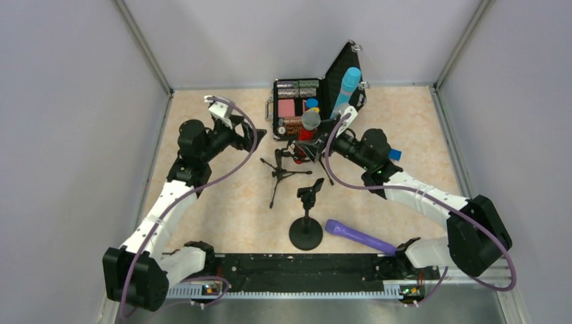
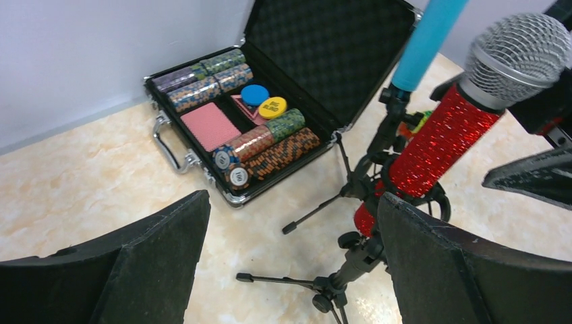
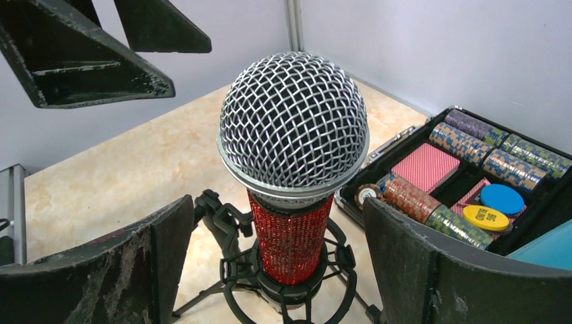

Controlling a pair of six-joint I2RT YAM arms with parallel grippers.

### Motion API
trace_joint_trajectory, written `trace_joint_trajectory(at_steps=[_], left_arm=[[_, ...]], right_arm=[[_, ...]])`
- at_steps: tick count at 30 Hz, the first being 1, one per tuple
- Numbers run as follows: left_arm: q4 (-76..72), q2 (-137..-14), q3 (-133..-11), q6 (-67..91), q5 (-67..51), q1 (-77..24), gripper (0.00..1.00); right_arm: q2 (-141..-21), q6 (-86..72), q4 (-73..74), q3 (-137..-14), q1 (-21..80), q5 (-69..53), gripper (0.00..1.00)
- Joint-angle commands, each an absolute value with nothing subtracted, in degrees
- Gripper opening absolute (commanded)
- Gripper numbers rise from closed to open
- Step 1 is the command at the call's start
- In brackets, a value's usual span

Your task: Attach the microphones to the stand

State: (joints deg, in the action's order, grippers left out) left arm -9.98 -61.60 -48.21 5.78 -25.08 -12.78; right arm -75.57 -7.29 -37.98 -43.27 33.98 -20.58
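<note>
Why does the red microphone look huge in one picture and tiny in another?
Right wrist view: the camera sits close, so the red microphone fills the frame, sharply focused. Top view: seen from above, it is small; light even, shadows soft. Left wrist view: its glitter sparkles without harsh glare.

Three microphones (image 1: 349, 88) (purple one (image 1: 357, 236) lying flat), three stands (image 1: 306, 233), one chip case (image 2: 324, 47).

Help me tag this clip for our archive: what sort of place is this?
Probably a robot test cell in a lab: plain grey walls box in a tabletop, and a left arm and right arm are bolted to a rail at its near edge.
</note>
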Motion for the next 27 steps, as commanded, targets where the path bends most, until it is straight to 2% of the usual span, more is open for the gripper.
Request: trace_joint_trajectory(at_steps=[1,14,19,27], left_arm=[[-12.46,-59.68,-48.15,2.17,-32.68,-12.57,0.98],[-4.52,-65.48,-53.87,-2.93,-48.18,-12.65,0.96],[-2.23,-68.63,-55.19,-2.45,-49.78,-13.27,0.91],[2.98,-70.96,-56.07,-6.9,-48.02,-16.38,0.9]], right_arm=[[-72.43,-7.19,-39.27,-42.49,34.23,-19.63,0.92],[-70.0,-6.47,-36.66,-41.34,34.2,-18.57,0.93],[-69.41,-5.78,-35.17,-41.22,34.21,-17.29,0.93],[-68.82,-5.39,-34.74,-40.67,34.19,-16.61,0.94]])
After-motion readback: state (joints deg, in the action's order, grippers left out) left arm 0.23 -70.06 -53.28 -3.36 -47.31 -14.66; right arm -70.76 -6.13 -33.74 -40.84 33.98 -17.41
